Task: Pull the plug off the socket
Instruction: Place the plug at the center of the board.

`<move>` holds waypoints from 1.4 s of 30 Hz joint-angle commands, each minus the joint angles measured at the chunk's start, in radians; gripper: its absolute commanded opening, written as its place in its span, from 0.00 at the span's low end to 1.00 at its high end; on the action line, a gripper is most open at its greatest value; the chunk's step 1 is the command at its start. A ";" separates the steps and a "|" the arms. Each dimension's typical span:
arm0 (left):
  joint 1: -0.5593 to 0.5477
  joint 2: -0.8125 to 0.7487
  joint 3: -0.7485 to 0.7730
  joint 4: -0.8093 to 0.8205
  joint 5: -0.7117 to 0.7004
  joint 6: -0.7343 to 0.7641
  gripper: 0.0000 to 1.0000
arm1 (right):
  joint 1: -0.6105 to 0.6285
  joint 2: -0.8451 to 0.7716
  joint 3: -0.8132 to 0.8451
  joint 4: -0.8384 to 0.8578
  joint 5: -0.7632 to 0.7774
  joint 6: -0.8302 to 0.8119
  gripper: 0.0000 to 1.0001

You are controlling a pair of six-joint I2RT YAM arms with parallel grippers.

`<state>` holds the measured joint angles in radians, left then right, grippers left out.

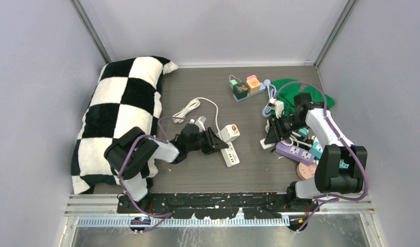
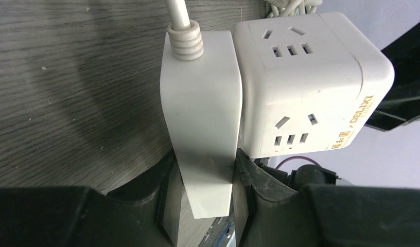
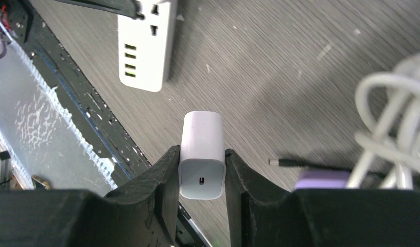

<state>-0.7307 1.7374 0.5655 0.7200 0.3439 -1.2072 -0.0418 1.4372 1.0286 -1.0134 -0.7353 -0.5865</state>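
Observation:
A white power strip with a ribbed cable neck sits flush against the side of a white cube socket (image 2: 305, 77), which also shows in the top view (image 1: 229, 132). My left gripper (image 2: 205, 177) is shut on the power strip, a finger on each flat side; it shows mid-table in the top view (image 1: 214, 140). My right gripper (image 3: 201, 162) is shut on a small white charger block (image 3: 201, 149), held well above the table. In the top view the right gripper (image 1: 272, 136) is right of centre, with the charger (image 1: 265, 143) at its tip.
The white power strip (image 1: 230, 154) is held in the left gripper and shows in the right wrist view (image 3: 146, 46). A checkered pillow (image 1: 120, 113) fills the left. Coloured cube sockets (image 1: 246, 86), green cloth (image 1: 300, 90), a purple strip (image 1: 295, 152) and white cables (image 3: 393, 118) crowd the right.

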 commanded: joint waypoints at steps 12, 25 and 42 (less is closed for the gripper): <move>0.014 -0.149 0.043 -0.223 -0.010 0.319 0.00 | -0.041 0.024 -0.015 -0.014 0.043 -0.019 0.01; 0.056 -0.230 0.062 -0.260 0.024 0.332 0.00 | -0.041 0.038 -0.006 -0.015 -0.055 -0.001 0.01; 0.190 -0.380 0.128 -0.364 0.110 0.340 0.00 | -0.041 0.073 0.004 0.004 -0.155 0.050 0.01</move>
<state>-0.5720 1.4235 0.6281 0.3275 0.4015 -0.8837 -0.0811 1.5082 1.0084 -1.0206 -0.8410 -0.5571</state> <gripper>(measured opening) 0.351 0.379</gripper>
